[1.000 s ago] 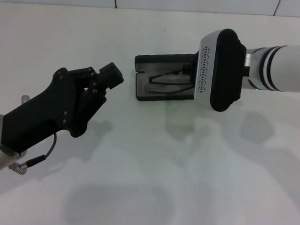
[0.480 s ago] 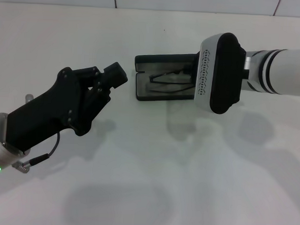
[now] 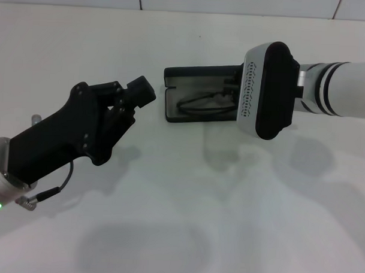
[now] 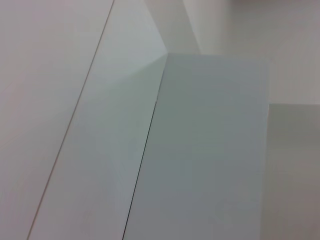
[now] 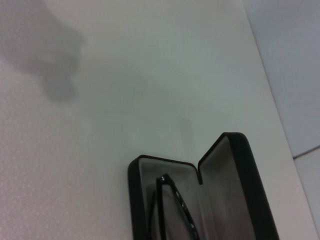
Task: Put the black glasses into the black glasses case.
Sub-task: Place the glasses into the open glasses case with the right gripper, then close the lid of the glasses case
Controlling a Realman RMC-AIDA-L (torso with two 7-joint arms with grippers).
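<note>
Light fell evenly and brightly from above, and the white tabletop point(image 3: 185, 220) showed no hard glare. In the head view soft, blurred shadows lay on it: a broad faint oval near the lower edge, a greyer patch beneath the left arm, and mottled ones below the right arm. The black glasses case point(image 3: 199, 95) read crisply there, its lining mid-grey. The left wrist view was pale and flat, with only gentle tonal steps between surfaces. The right wrist view was dimmer and slightly soft, with a diffuse dark shadow in one corner and a faint pinkish grain across the tabletop.
</note>
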